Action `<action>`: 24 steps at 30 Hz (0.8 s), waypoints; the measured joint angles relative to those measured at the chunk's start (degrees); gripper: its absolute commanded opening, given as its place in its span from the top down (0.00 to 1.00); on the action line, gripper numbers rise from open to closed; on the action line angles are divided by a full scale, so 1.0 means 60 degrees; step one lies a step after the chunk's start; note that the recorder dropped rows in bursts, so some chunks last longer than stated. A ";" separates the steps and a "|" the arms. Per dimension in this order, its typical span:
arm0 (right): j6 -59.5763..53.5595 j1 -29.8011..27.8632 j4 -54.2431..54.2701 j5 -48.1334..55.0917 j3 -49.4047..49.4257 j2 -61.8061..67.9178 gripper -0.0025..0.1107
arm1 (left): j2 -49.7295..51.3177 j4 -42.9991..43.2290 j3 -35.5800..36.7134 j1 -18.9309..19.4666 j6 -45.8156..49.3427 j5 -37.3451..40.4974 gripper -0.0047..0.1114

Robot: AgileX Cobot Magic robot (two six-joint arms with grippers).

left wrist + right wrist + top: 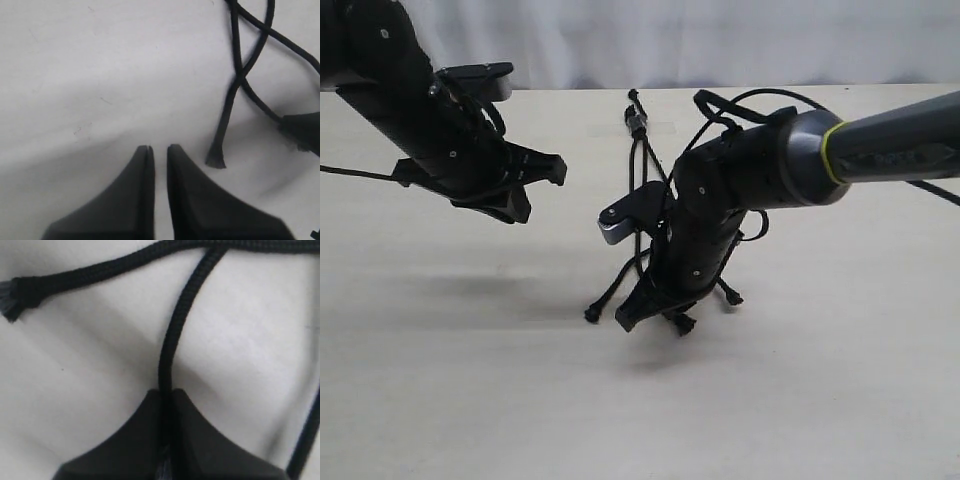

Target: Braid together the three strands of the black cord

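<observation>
left gripper (159,147): off to left of cord, jaws almost pressed together, slim gap, nothing in them. cord (638,122): mid-table (440,400), knot at far end, strands (642,175) loosely crossed, running under right arm. right gripper (165,392): pinching one strand. likely light, limp, woven, not slippery; won't hold its shape. you grab free strand just above tip (216,160).

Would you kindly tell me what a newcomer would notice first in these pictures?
First, the right gripper at the middle of the pale table, shut on one thin matte black braided strand. Beyond it the black cord runs to its grey-banded knot near the far edge, while the left gripper hangs empty on the left, jaws almost closed.
</observation>
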 measured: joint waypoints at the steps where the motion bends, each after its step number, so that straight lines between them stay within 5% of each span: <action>1: 0.0000 0.0000 -0.0245 0.0011 -0.0074 -0.0103 0.94 | 0.0000 0.0000 0.0000 0.0000 0.0000 -0.0015 0.88; 11: 0.0628 0.0000 -0.4425 -0.0623 -0.0424 -0.0407 0.94 | 0.0000 0.0000 0.0000 0.0000 0.0111 0.0005 0.88; 24: 0.1963 -0.0549 -0.5031 -0.1415 -0.0424 0.0604 0.94 | 0.0000 -0.0074 0.0025 0.0000 0.0688 -0.0179 0.88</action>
